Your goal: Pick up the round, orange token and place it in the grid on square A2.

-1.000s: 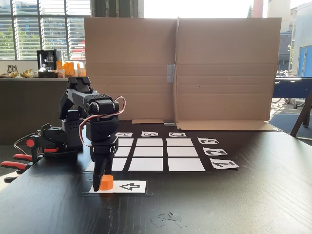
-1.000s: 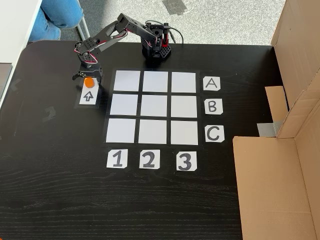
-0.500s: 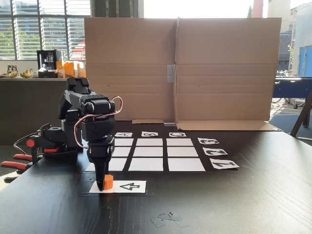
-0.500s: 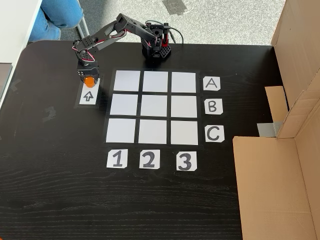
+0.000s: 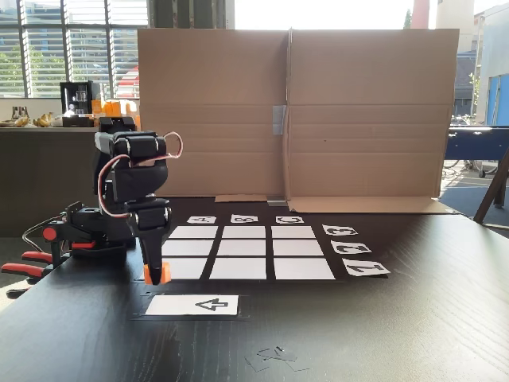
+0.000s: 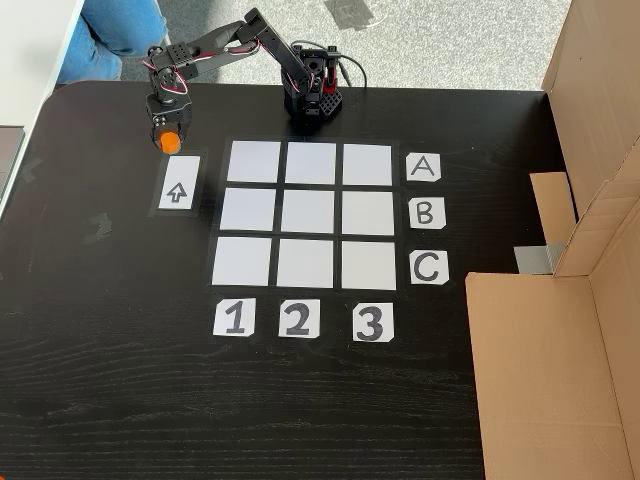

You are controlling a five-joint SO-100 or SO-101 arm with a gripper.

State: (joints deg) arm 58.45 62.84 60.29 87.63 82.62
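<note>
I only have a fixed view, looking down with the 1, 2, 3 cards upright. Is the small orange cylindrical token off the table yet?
Observer: Yes. In a fixed view the small orange cylindrical token hangs above the black table, off the white arrow card.
Operator: How is it held?
Observer: The black two-finger gripper points straight down, pinching the token at its fingertips.
Operator: Clear to swing towards square A2?
Observer: Probably. The white paper grid lies flat, lower than the token.
</note>
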